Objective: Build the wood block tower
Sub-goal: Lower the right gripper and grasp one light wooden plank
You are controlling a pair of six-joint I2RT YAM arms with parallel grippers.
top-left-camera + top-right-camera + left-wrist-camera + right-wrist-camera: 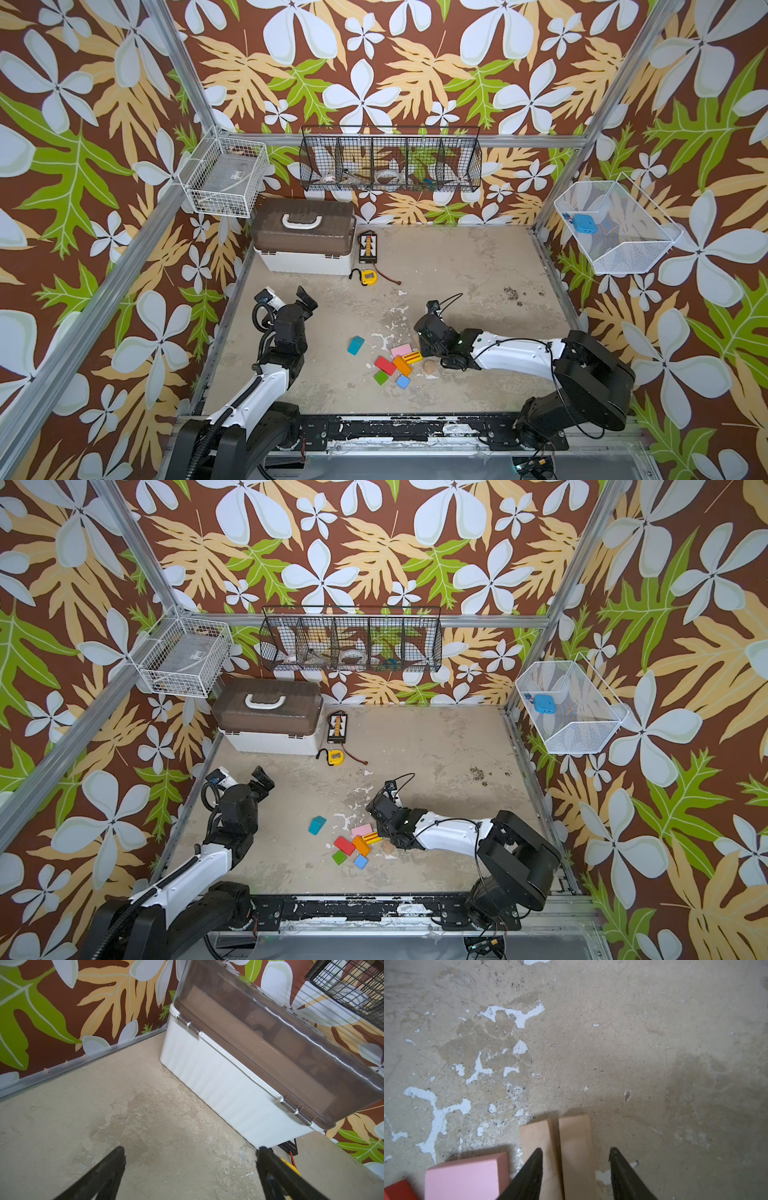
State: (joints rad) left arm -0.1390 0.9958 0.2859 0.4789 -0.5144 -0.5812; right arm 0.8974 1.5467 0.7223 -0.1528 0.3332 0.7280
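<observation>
Right tool (575,1149) half-spread over two plain wood planks (536,1136).
One black finger (529,1176) crosses one plank, the other stands just off its twin's outer edge, bare table (654,1043) between, so neither is gripped. A pink rectangular block (467,1178) lies just beside the planks, a red rectangular block (396,1190) beyond it. In both top views the loose wood blocks (344,845) cluster toward 6 o'clock of the table's middle: teal slanted block (355,345) apart at 10 o'clock of them, yellow ridged block (412,357) toward the right, orange block (402,365), green square block (380,377) and blue square block (402,381) at 6 o'clock, round wood disc (428,366) at 3 o'clock. Left tool (191,1149) hangs wide and empty at 9 o'clock, facing a white box with brown lid (228,1084).
</observation>
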